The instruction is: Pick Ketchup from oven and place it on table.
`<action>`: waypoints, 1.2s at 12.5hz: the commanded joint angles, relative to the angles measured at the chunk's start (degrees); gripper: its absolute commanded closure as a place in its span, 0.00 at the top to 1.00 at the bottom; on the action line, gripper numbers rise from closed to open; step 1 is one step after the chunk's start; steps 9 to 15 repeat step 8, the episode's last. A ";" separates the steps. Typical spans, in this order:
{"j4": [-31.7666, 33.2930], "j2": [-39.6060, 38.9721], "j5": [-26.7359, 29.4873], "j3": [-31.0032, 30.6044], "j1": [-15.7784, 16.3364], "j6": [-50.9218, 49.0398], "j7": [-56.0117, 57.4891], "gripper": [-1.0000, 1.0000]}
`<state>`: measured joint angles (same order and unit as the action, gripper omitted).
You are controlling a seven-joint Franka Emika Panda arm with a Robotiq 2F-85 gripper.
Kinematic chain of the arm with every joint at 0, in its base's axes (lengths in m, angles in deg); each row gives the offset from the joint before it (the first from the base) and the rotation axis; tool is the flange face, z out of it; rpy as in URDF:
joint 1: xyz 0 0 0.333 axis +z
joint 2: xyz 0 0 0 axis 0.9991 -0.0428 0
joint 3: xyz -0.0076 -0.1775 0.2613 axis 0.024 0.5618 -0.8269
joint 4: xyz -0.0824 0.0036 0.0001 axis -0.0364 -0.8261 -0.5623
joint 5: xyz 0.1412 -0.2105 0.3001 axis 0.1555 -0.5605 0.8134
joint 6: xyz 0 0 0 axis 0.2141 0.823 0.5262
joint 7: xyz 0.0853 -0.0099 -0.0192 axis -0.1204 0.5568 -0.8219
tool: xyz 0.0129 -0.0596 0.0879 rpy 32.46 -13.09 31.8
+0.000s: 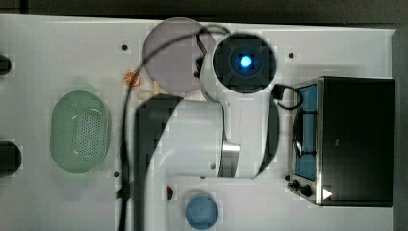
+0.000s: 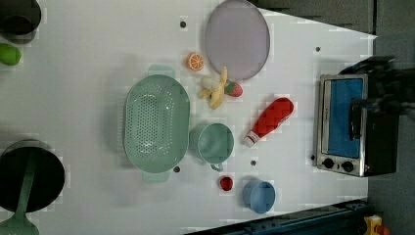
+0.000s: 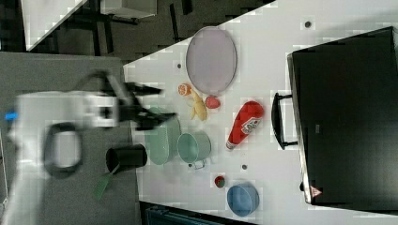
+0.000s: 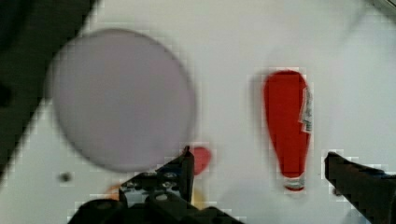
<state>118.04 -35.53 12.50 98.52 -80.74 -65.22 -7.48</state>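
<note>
I count one Ketchup (image 2: pixel 270 120) bottle lying flat on the table (image 2: pixel 98 58) at centre right of the left view, between the oven (image 2: pixel 353 124) and one green mug (image 2: pixel 214 142). My gripper (image 4: pixel 259 168) hangs above it, fingers spread apart, gripping nothing. Also one lavender plate (image 2: pixel 237 38), one colander (image 2: pixel 155 123), one blue cup (image 2: pixel 259 196).
</note>
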 commanded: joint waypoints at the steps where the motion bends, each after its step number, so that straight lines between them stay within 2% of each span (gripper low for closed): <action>1: -7.73 1.17 -0.39 -0.91 -0.41 -9.52 -2.34 1.00; 6: -16.81 1.20 -0.61 -0.67 -0.48 -21.03 -2.34 1.00; 8: -17.50 1.25 -0.61 -0.53 -0.57 -24.45 -2.34 1.00; 15: -17.50 1.25 -0.61 -0.53 -0.57 -24.45 -2.34 1.00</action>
